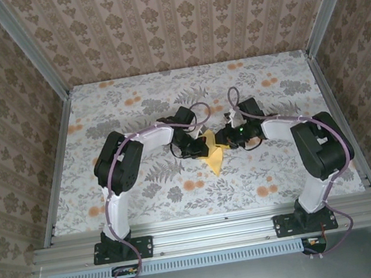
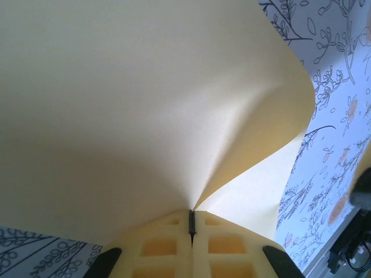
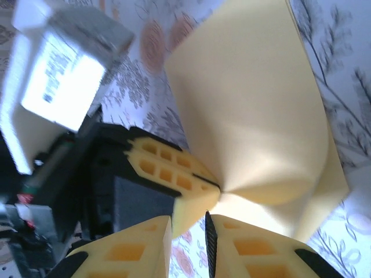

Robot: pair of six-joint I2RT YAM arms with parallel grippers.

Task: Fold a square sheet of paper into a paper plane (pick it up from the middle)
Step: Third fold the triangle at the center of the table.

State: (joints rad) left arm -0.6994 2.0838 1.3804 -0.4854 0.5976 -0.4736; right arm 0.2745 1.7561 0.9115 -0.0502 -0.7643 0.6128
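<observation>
Both wrist views show what the top view hides: the left gripper (image 2: 191, 219) clamps the yellow-orange sheet of paper (image 2: 145, 116) at one pinch, from which it fans out curled. The right gripper (image 3: 189, 234) stands narrowly parted just beside that pinch, cloth showing in its gap. From above, the paper sits mid-table between the arms, with floral tablecloth (image 1: 280, 167) bare on every side.
</observation>
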